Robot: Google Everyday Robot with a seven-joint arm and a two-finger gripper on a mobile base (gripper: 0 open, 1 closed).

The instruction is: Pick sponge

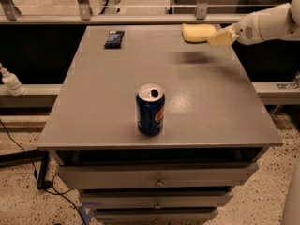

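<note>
The pale-yellow sponge [196, 33] hangs above the far right part of the grey table [211, 107], with its shadow on the tabletop below it. My gripper [214, 37] reaches in from the right on a white arm and is shut on the sponge's right end. Its pale-yellow fingers [222, 38] overlap the sponge's edge.
A blue soda can [150, 109] stands upright near the table's front middle. A dark snack bar [114, 38] lies at the far left. A metal rail [140, 18] runs behind the table. A small white bottle [10, 81] sits on a ledge at left. Drawers [157, 179] are below the tabletop.
</note>
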